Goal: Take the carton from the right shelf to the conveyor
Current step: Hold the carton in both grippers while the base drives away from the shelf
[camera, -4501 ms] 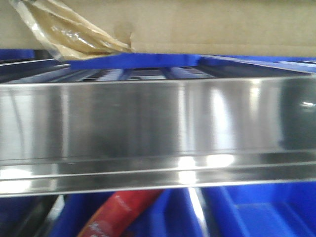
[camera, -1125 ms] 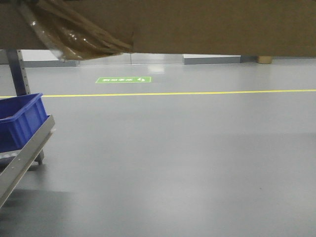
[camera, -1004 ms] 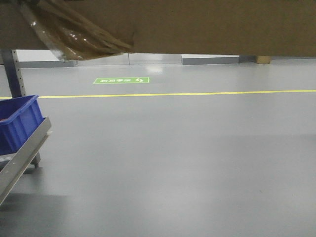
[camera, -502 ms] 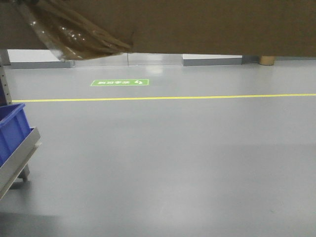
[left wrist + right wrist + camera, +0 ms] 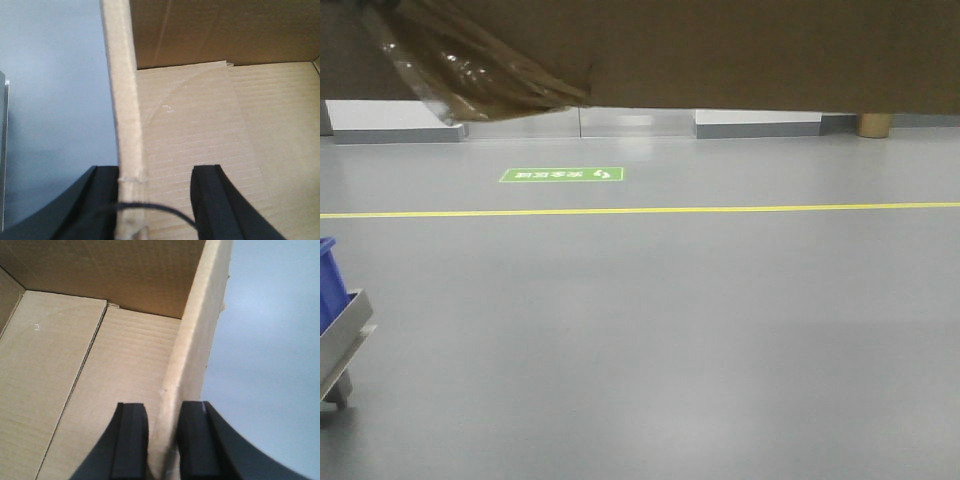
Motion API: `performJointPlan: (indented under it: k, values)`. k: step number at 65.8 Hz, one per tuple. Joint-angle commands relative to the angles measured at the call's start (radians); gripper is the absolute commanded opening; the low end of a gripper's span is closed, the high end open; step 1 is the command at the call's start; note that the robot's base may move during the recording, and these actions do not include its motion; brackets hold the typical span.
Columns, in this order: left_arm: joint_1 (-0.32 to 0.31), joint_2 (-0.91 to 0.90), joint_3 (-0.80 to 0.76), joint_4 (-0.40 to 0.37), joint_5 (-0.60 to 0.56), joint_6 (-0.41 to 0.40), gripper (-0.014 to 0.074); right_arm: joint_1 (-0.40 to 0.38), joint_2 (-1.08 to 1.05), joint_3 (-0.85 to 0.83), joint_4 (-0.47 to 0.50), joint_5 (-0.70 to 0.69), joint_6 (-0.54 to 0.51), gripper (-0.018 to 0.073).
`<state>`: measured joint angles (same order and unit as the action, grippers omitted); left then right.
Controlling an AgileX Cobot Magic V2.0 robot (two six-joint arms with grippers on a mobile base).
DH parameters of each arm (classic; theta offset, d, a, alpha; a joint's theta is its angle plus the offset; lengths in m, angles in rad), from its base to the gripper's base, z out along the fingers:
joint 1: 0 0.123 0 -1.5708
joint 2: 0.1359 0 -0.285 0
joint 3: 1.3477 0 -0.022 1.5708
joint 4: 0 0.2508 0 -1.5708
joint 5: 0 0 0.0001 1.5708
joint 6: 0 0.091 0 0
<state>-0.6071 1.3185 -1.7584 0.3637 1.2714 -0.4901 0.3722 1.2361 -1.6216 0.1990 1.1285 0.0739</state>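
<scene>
The carton [image 5: 740, 50], plain brown cardboard, fills the top of the front view, with a ragged tuft of yellowish tape [image 5: 470, 60] hanging at its left. It is held off the floor. In the left wrist view my left gripper [image 5: 156, 200] straddles the carton's left wall [image 5: 125, 100]. The outer finger lies against the wall; the inner finger [image 5: 207, 200] stands apart from it inside the box. In the right wrist view my right gripper [image 5: 164, 440] is pinched on the carton's right wall [image 5: 195, 350]. Only a corner of the right shelf [image 5: 342, 335] shows. The conveyor is out of view.
A blue bin [image 5: 328, 280] sits on the shelf corner at the lower left edge. Glossy grey floor [image 5: 670, 330] spreads ahead, crossed by a yellow line [image 5: 720, 209], with a green floor sign [image 5: 560, 175]. A wall base runs along the far side.
The view has swung away from the steel shelf that filled it earlier. The shelf corner and blue bin have slid left, almost out of frame. The carton keeps its place at the top.
</scene>
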Motion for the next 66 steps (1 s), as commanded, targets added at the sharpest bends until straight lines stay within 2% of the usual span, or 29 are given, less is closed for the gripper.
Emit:
performJointPlan:
  k: [1, 66]
  values:
    - [-0.016, -0.008, -0.006, -0.063, -0.067, 0.033, -0.0016, 0.000, -0.003, -0.006, 0.047, -0.068, -0.011, -0.0064]
    - [-0.016, -0.008, -0.006, -0.053, -0.067, 0.033, -0.0016, 0.000, -0.003, -0.006, 0.047, -0.126, -0.011, -0.0064]
